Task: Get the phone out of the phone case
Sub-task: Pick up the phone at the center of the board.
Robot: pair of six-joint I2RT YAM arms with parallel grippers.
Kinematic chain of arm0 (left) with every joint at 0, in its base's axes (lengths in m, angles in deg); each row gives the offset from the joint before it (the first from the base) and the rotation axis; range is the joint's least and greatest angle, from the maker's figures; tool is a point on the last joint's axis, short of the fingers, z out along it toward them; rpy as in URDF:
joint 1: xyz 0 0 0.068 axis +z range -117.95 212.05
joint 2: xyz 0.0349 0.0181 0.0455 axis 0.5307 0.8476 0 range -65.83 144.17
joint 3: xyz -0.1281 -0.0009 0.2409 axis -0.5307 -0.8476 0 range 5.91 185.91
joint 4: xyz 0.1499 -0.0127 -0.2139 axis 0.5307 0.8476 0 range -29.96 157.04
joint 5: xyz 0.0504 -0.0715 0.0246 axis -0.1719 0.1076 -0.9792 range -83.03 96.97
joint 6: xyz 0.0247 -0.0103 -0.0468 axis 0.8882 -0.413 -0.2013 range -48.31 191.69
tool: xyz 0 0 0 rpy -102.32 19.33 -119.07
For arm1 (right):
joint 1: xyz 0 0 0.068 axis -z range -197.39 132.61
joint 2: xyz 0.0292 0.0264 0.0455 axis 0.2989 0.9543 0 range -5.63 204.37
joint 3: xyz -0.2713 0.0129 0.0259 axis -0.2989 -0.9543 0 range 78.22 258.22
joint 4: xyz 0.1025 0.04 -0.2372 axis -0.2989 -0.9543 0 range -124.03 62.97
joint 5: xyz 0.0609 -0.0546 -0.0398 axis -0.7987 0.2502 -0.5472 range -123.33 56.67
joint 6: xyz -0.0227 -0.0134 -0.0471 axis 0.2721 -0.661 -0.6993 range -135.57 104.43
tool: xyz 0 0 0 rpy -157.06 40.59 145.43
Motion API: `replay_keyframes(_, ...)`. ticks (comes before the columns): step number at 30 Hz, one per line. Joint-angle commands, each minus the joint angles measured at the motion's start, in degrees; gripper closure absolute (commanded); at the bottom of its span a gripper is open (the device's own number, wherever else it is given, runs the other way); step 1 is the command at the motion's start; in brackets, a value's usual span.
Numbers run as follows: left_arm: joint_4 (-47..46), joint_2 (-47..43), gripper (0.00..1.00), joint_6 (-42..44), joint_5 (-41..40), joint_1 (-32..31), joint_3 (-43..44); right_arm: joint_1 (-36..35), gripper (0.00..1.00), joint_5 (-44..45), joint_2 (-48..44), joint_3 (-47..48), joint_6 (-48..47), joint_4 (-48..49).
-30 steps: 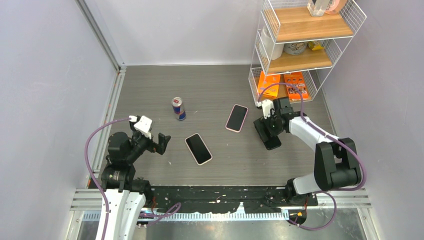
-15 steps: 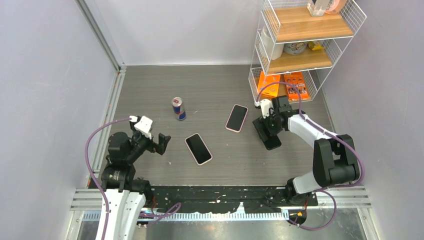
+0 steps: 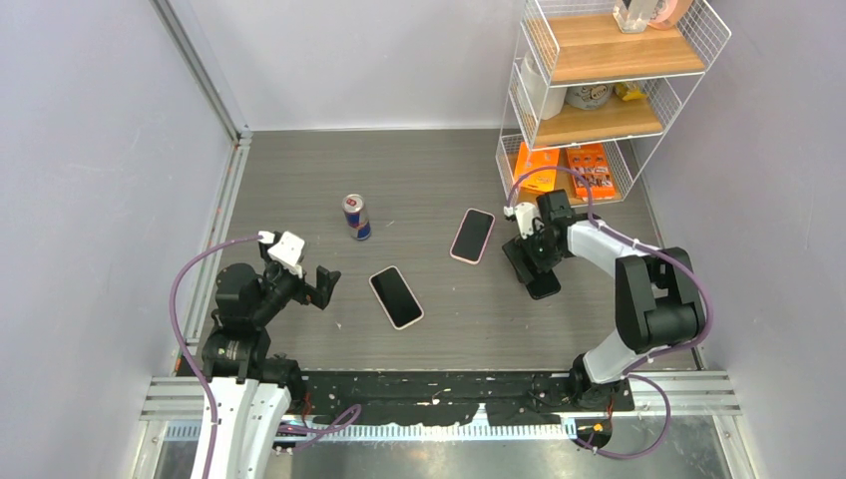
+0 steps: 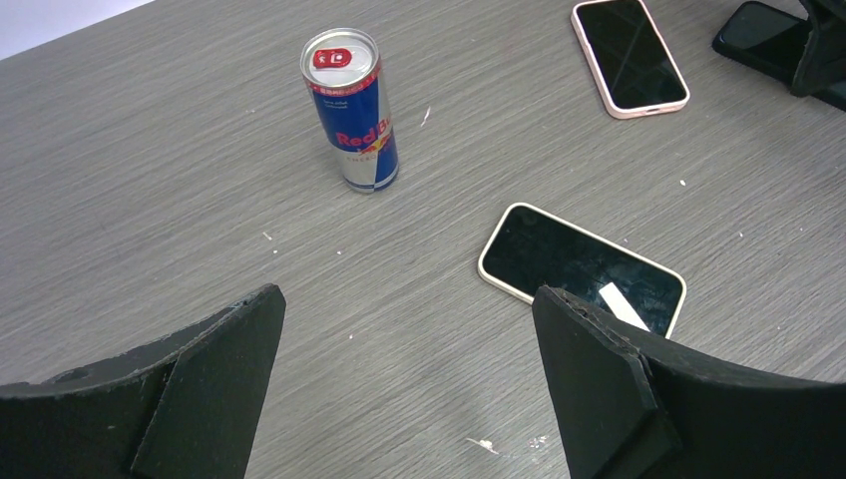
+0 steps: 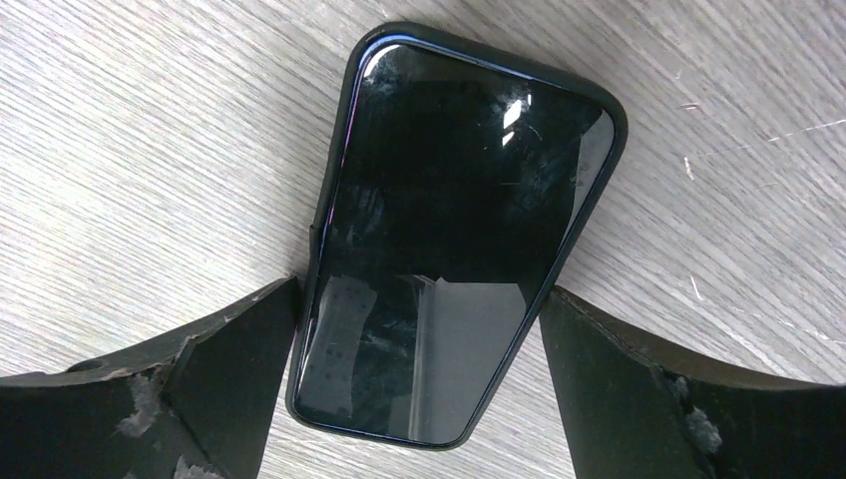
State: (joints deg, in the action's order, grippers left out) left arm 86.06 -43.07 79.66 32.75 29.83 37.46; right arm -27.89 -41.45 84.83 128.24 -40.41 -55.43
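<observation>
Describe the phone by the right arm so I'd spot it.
Find the wire shelf rack in the far right corner; just in front of it, a phone lies flat between the open fingers of the right gripper. Its case is black, unlike the pink-cased phone and cream-cased phone.

From high behind the arm bases, fixed, looking steeply down over the whole table. From the left wrist, low and set back, facing obliquely across the table past the left fingers, sharing with the overhead the can, the near pale-cased phone and the far pale-cased phone. From the right wrist, close in, nearly straight down between the right fingers onto the dark-cased phone, which lies right of centre in the overhead.
</observation>
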Motion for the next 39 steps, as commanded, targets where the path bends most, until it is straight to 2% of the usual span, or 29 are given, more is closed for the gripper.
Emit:
replay_keyframes(1, -1.36, 0.44, 0.01, 0.36, 1.22, 0.3, -0.21, -0.21, 0.04, -0.57, 1.39, 1.82, -0.63, -0.9)
replay_keyframes(8, -1.31, 0.61, 0.01, 0.4, 1.52, 0.32, -0.18, 0.07, 0.01, -1.58, 2.77, 1.83, -1.17, -1.78)
replay_keyframes(12, -1.24, 0.53, 0.01, 0.37, 1.51, 0.32, -0.16, 0.08, 0.18, -1.89, 3.62, 2.12, -1.31, -2.2)
replay_keyframes(14, -1.15, 0.63, 0.01, 0.31, 1.47, 0.3, -0.07, 0.12, 0.33, -1.9, 3.67, 2.33, -1.28, -2.42)
replay_keyframes(18, -1.0, 0.69, 0.01, 0.03, 1.49, 0.36, 0.3, 0.18, 0.54, -2.13, 2.73, 3.25, -1.48, -3.59)
replay_keyframes(27, -0.52, 1.35, 0.01, -1.72, 1.24, 0.29, 2.1, -0.08, 0.93, -3.17, -2.63, 5.91, -1.28, -6.57)
replay_keyframes(39, 0.16, 7.35, 0.01, -5.59, 4.58, -0.65, 10.99, -4.5, 0.95, -5.9, -13.11, 8.46, 0.02, -10.12)
